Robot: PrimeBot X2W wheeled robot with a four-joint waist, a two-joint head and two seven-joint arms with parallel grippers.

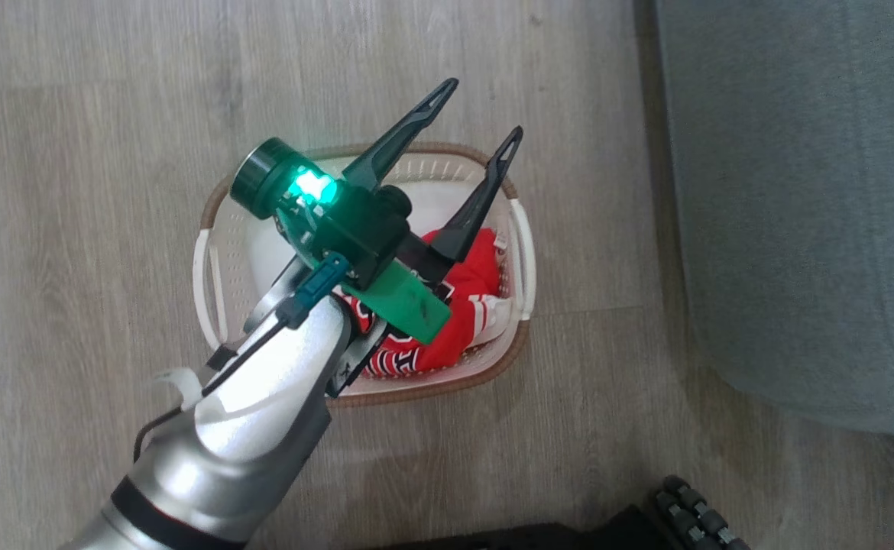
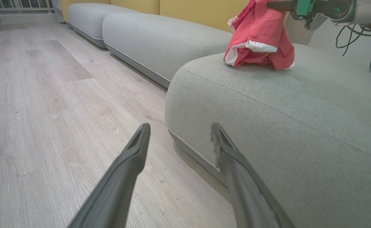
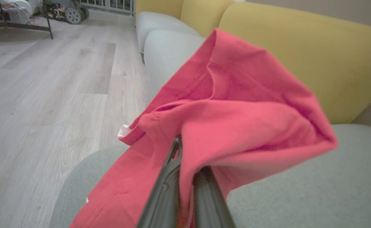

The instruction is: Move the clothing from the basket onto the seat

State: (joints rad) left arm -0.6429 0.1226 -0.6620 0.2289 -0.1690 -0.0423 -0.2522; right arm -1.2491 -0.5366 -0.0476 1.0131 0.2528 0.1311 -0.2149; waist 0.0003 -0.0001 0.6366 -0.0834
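My left gripper (image 1: 484, 107) hovers open above the basket (image 1: 221, 267), a cream perforated one with a brown woven rim standing on the floor. The red jersey (image 1: 466, 294) with black lettering lies in the basket's right half, partly hidden under my left wrist. In the left wrist view the left gripper (image 2: 179, 126) holds nothing and faces the seat (image 2: 299, 110). My right gripper (image 3: 188, 161) is shut on the plain red garment (image 3: 236, 120). That garment (image 2: 261, 41) hangs from the right gripper (image 2: 272, 5), its white-trimmed lower edge resting on the grey-green seat (image 3: 299, 190).
The seat (image 1: 798, 191) lies right of the basket across a strip of pale wood floor (image 1: 72, 191). More grey cushions (image 2: 160, 38) and a yellow backrest (image 3: 299, 57) run along the sofa. A black ribbed part (image 1: 684, 519) sits at the bottom edge of the head view.
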